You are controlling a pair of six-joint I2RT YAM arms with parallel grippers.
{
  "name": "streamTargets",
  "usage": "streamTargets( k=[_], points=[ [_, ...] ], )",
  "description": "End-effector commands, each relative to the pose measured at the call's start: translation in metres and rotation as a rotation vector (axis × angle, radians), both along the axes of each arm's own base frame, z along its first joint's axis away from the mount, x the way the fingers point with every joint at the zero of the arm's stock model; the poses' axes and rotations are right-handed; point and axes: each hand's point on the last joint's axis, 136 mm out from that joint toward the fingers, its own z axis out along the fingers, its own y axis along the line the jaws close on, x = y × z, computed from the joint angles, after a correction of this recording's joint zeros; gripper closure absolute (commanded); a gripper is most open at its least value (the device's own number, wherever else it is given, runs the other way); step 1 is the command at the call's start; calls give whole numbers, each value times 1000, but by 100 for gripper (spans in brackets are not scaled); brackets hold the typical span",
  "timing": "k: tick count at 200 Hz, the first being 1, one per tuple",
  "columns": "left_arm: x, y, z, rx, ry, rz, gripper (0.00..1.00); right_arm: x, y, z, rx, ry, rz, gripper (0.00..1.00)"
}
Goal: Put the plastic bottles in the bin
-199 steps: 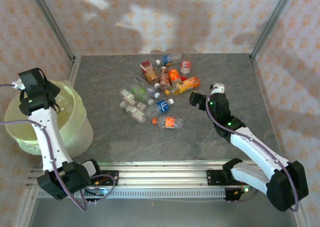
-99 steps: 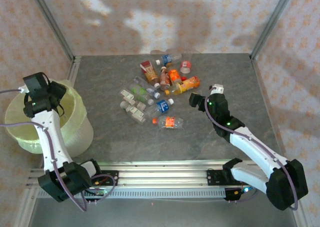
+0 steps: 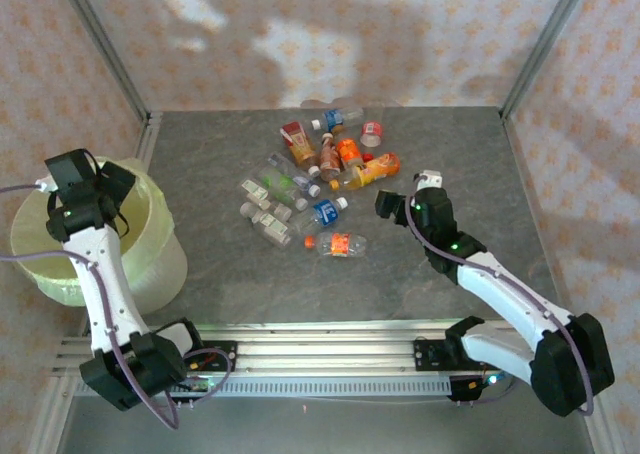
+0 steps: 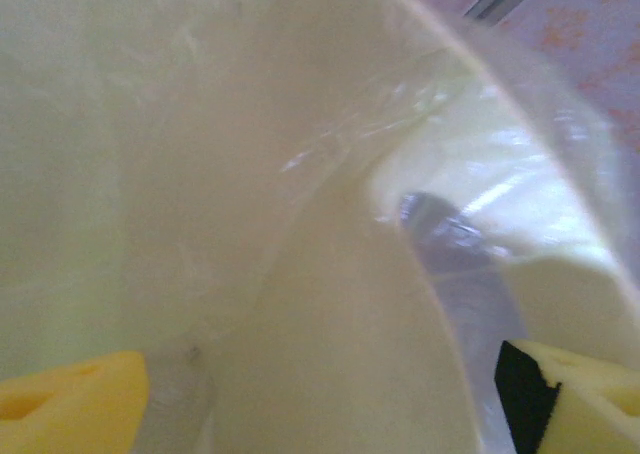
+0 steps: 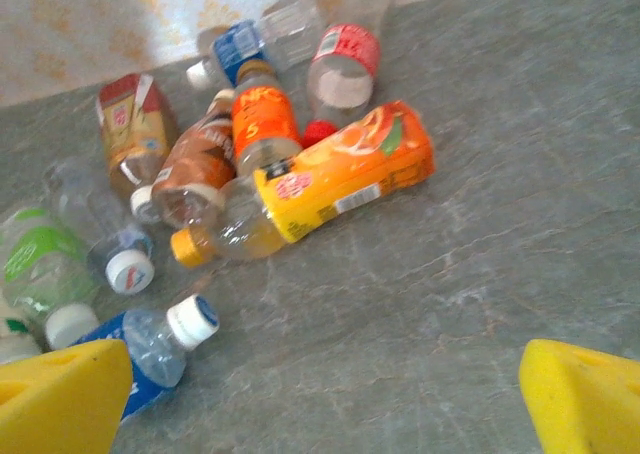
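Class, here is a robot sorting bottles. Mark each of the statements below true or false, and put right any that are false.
1. The left gripper hangs open above the inside of the bin. True.
2. The right gripper is shut on a bottle. False: its jaws are wide open and empty, above the table.
3. The plastic bottles stand upright in a neat row. False: they lie on their sides in a loose heap at the far middle of the table.
4. The orange-labelled bottle lies on its side, on the side of the heap nearest the right gripper. True.
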Motion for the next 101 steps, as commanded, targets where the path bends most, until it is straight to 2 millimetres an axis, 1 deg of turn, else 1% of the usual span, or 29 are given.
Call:
streamTargets(
  k=[1,10,19,24,27,39,58,77,101],
  points=[
    [-14,-19,33,10,-83,-33,4,-3,25,-12,10,33,145,1],
    [-15,-26,42,8,-120,-55,0,-6,36,-20,1,65,215,1],
    [-16,-33,50,8,-152,-71,0,-10,48,-28,-6,104,291,1],
    [-16,-38,55,9,-170,-83,0,-13,54,-29,-2,118,331,1],
    [-16,-40,58,8,-182,-87,0,-14,57,-37,-8,148,353,1],
    [-13,-51,69,3,-229,-123,0,-22,71,-49,-3,208,451,1],
    [-3,-70,82,-29,-308,-192,0,-36,90,-61,-33,276,632,1],
    [2,-82,94,-47,-377,-212,0,-39,90,-71,-130,353,707,1],
    [11,-102,114,-52,-472,-277,0,-44,86,-83,-239,400,799,2]
  ],
)
